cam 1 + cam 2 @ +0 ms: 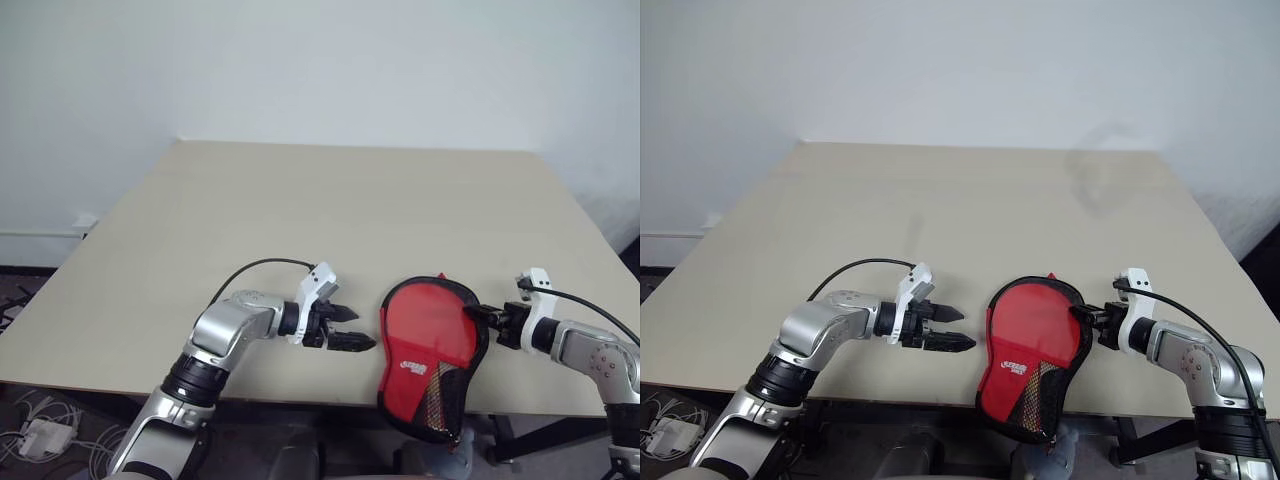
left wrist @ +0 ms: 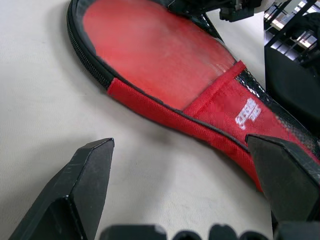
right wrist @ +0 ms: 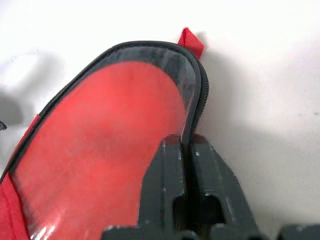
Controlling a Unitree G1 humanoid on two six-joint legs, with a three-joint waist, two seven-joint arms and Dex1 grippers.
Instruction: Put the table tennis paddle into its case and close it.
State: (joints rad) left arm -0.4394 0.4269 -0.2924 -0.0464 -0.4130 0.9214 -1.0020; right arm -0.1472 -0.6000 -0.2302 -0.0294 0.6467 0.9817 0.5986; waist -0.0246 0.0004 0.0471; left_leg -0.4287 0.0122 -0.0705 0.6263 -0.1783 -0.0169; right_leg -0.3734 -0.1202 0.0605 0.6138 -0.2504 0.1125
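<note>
The case (image 1: 432, 350), red with black trim and a white logo, lies flat at the table's front edge, its narrow end hanging over that edge. The table tennis paddle (image 3: 100, 145) is inside it: its smooth red face shows through the clear panel, and the handle is covered by the case's lower part. My right gripper (image 3: 186, 142) is shut on the case's black rim at its right side, near a small red tab (image 3: 191, 42). A short way left of the case my left gripper (image 1: 363, 328) stands open just above the table, pointing at it and holding nothing.
The beige table (image 1: 300, 220) stretches bare behind and to the left of the case. A white wall stands beyond its far edge. Cables and a white adapter (image 1: 40, 435) lie on the floor below the front left corner.
</note>
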